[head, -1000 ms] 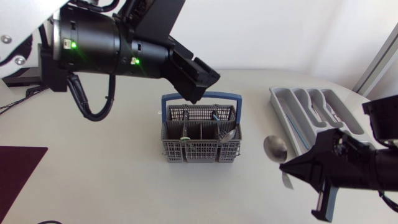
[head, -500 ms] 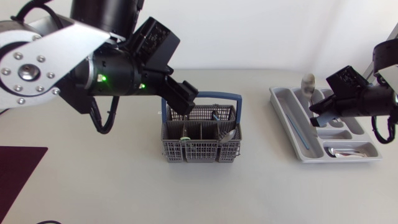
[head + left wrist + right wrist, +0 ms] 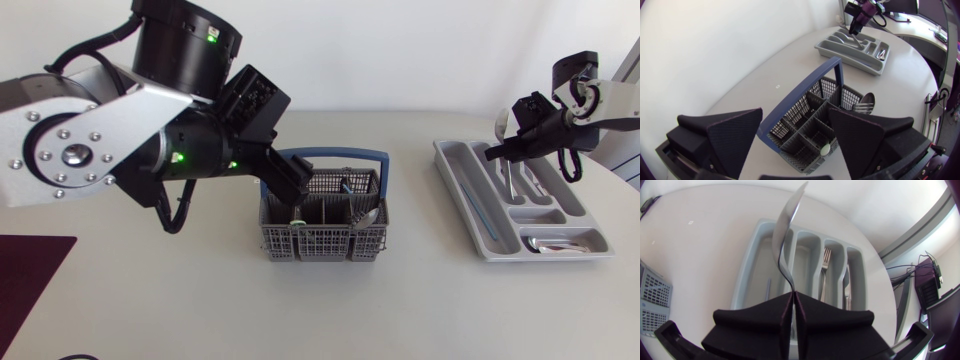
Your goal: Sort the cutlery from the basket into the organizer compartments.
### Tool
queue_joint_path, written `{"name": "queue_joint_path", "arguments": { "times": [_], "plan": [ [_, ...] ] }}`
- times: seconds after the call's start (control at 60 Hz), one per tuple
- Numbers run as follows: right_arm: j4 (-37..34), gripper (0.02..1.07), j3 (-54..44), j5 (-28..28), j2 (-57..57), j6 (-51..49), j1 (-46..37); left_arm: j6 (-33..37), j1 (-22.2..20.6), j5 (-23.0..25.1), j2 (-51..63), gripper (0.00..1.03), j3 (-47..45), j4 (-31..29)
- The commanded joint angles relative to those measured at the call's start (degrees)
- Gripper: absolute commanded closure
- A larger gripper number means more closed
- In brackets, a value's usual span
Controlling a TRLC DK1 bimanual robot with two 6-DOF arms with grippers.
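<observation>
The right gripper (image 3: pixel 792 298), fingers closed on a spoon (image 3: pixel 785 235), hung over the part-filled three-o'clock organizer (image 3: pixel 752 266); the left gripper (image 3: pixel 795 132), fingers open, hovered above the unemptied basket (image 3: pixel 790 113).

Our left arm (image 3: pixel 80 140) has silver-grey links dotted with screws, black joints with green lights, and looping black cables; our left gripper (image 3: pixel 796 120) has broad matte-black wedge fingers (image 3: pixel 735 137).

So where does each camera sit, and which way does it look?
Head view: fixed overhead, looking down at basket, organizer and both arms.
Left wrist view: on left arm, past open left gripper, toward the basket.
Right wrist view: on right arm, along right gripper and spoon, toward the organizer.
All show the organizer.
</observation>
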Motion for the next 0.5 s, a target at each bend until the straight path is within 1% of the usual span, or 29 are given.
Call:
{"name": "queue_joint_path", "arguments": {
  "times": [0.0,0.15,0.367,0.483],
  "plan": [
    [0.25,1.01,3.50,2.12,4.08,2.66,-0.17,0.86,0.52,-0.54,0.85,0.12,-1.93,0.89],
    [-0.89,1.01,8.42,5.46,8.91,3.98,0.54,0.86,0.26,-0.54,0.85,0.12,-2.37,0.98],
    [-5.90,1.01,15.71,7.39,16.03,5.65,1.41,0.86,-0.01,-0.80,0.24,0.12,-2.45,0.72],
    [-7.22,1.01,18.61,8.80,19.64,5.65,2.12,0.86,-0.18,-1.07,0.15,0.12,-2.72,0.45]
  ]
}}
